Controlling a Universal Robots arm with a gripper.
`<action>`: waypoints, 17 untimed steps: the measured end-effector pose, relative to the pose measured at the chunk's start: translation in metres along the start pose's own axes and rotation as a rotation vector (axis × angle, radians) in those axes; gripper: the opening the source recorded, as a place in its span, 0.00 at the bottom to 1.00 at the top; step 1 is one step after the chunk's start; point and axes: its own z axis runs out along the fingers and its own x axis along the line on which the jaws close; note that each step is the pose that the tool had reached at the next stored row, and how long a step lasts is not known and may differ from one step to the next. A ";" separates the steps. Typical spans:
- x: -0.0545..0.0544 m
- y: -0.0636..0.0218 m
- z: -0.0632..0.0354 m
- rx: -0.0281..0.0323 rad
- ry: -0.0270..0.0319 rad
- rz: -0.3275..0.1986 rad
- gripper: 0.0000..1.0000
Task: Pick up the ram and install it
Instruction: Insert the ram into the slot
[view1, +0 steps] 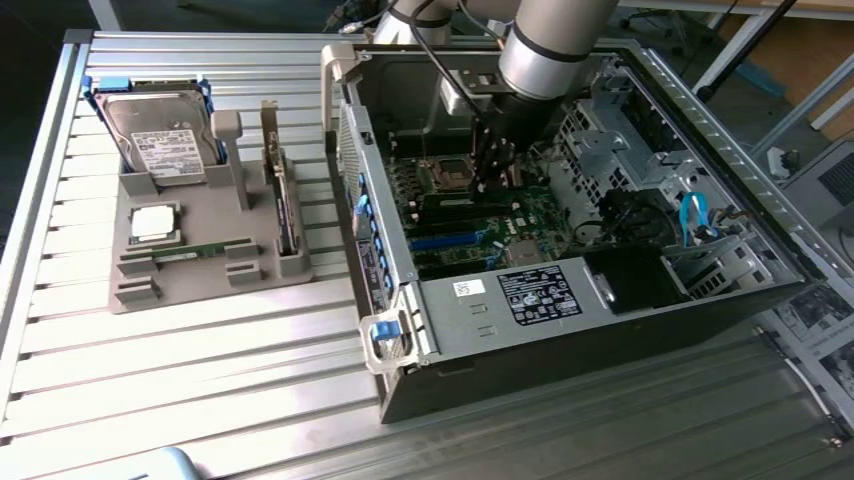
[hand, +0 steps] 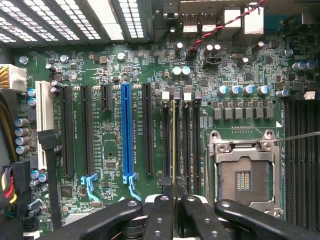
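While the arm reaches down into the open computer case (view1: 587, 300), the claw (hand: 173, 197) is pressed nearly together, pinching the ram (hand: 173, 145) edge-on between its fingers, so the stick shows in the wrist view as a thin yellowish line running along one of the memory slots (hand: 186, 140) just beside the open processor socket (hand: 243, 175). To my eye the picking up is done and the installing is in hand: the ram stands over or already in its slot, though I cannot tell whether it is seated or whether the end clips have caught. Finishing this would call for the stick to stay square to the slot and be pushed straight down, evenly along its length, since a tilt could jam it against the slot wall. Counting things: I make out four memory slots in that bank, one blue expansion slot (hand: 125, 130) among several black ones, and one white one. Outside the case, on the slatted metal surface (view1: 200, 360), sits one grey holder (view1: 200, 275) carrying one hard drive (view1: 158, 140) with a white label, one square silver processor chip (view1: 154, 222), and one further green stick (view1: 283, 205) standing on edge, well apart from the claw.
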 end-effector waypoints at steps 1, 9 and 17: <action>0.000 0.0000 0.0001 -0.0001 0.0001 0.000 0.12; 0.000 0.0000 0.0010 -0.0001 0.0013 0.000 0.12; 0.001 -0.0001 0.0017 0.0001 0.0046 0.001 0.12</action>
